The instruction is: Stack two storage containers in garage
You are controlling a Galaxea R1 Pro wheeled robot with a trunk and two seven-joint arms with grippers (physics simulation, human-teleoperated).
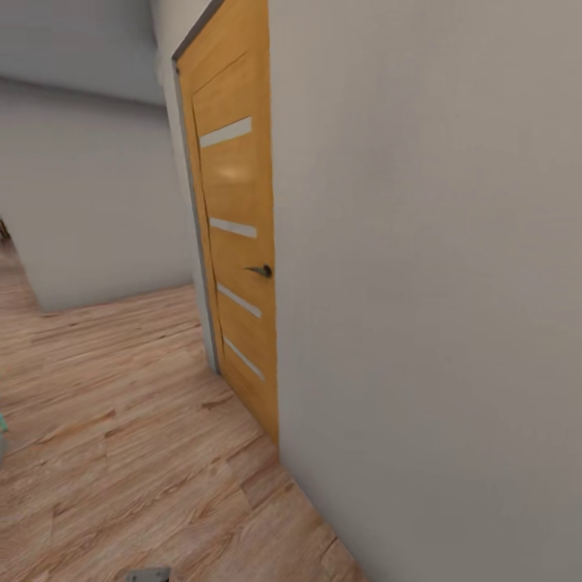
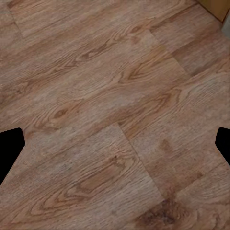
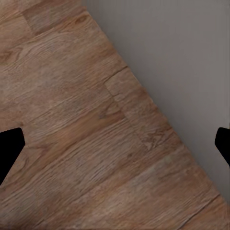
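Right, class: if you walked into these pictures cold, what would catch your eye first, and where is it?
First, the orange wooden door with pale horizontal strips and a dark handle, shut, in the middle of the head view. Next, the plain grey wall beside it, close on the right. Below, light wood-plank floor stretches left, and both wrist cameras look down on it.

Closed orange wooden door (image 1: 234, 242), dark handle (image 1: 261, 271), grey wall (image 1: 428, 283), wood-plank flooring (image 1: 121, 436).
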